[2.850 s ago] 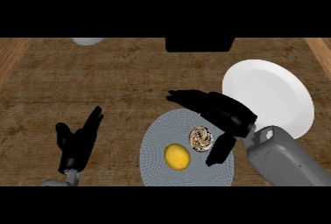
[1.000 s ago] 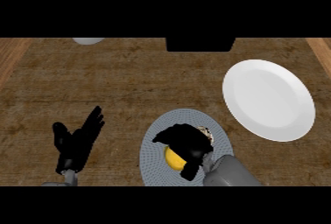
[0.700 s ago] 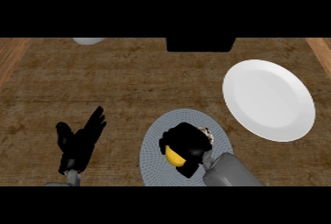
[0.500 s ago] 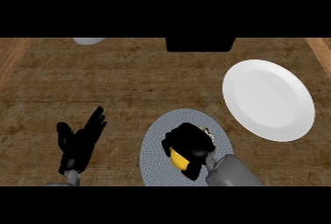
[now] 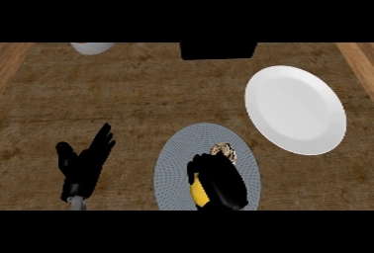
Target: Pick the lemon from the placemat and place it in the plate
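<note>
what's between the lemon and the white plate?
In the head view, a small brownish speckled object on the grey placemat, then bare wooden counter, lie between the lemon and plate.

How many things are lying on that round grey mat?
2: a lemon, mostly covered by the right hand, and a small brownish object just beyond it on the placemat. The hand may hide more.

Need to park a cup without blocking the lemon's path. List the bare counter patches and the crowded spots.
Free: the broad wooden counter stretch between the black box, white plate and left hand. The plate itself is bare. Crowded: the grey placemat, where the right hand curls over the lemon beside a small speckled object. A white bowl sits at the top left edge.
</note>
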Tool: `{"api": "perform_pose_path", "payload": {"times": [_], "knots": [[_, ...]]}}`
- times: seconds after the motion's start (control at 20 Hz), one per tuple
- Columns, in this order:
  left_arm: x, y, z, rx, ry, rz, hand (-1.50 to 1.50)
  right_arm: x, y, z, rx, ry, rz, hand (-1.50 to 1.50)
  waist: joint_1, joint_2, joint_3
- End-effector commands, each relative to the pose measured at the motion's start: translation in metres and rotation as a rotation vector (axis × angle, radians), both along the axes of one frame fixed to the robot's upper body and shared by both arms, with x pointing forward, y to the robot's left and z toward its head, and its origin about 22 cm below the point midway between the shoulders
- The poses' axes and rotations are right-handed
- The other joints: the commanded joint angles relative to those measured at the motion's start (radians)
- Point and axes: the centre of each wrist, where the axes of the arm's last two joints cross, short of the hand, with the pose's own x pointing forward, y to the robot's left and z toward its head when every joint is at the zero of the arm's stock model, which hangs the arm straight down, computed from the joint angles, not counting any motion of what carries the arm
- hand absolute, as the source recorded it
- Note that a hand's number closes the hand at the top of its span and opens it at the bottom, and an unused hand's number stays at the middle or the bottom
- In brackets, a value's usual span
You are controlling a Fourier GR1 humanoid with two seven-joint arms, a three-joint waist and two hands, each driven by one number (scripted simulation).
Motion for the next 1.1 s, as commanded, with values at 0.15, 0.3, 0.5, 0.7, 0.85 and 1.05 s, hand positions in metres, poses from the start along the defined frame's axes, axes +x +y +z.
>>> {"api": "perform_pose_path", "payload": {"times": [0.15, 0.3, 0.5, 0.7, 0.85, 1.05], "knots": [[-0.002, -0.010, 0.003, -0.007, 0.004, -0.020, 0.00, -0.048, 0.008, 0.053, 0.264, -0.298, -0.282, 1.50, 0.007, 0.001, -0.002], [0.002, -0.009, 0.000, -0.013, 0.017, -0.010, 0.00, -0.071, 0.002, 0.065, 0.348, -0.306, -0.394, 1.50, 0.010, 0.007, -0.003], [-0.002, 0.000, -0.001, -0.011, 0.012, -0.037, 0.00, -0.073, -0.013, 0.073, 0.482, -0.353, -0.536, 1.50, 0.021, 0.011, -0.002], [-0.005, -0.009, -0.008, -0.010, 0.012, -0.037, 0.00, -0.055, -0.029, 0.067, 0.542, -0.370, -0.629, 1.50, 0.033, 0.014, -0.002], [0.006, 0.006, 0.009, -0.020, 0.016, -0.031, 0.00, -0.051, -0.056, 0.065, 0.634, -0.382, -0.677, 1.50, 0.034, 0.015, -0.001], [0.012, -0.014, -0.006, -0.014, 0.023, -0.051, 0.00, -0.010, -0.109, 0.052, 0.595, -0.504, -0.711, 1.50, 0.034, 0.017, -0.001]]}}
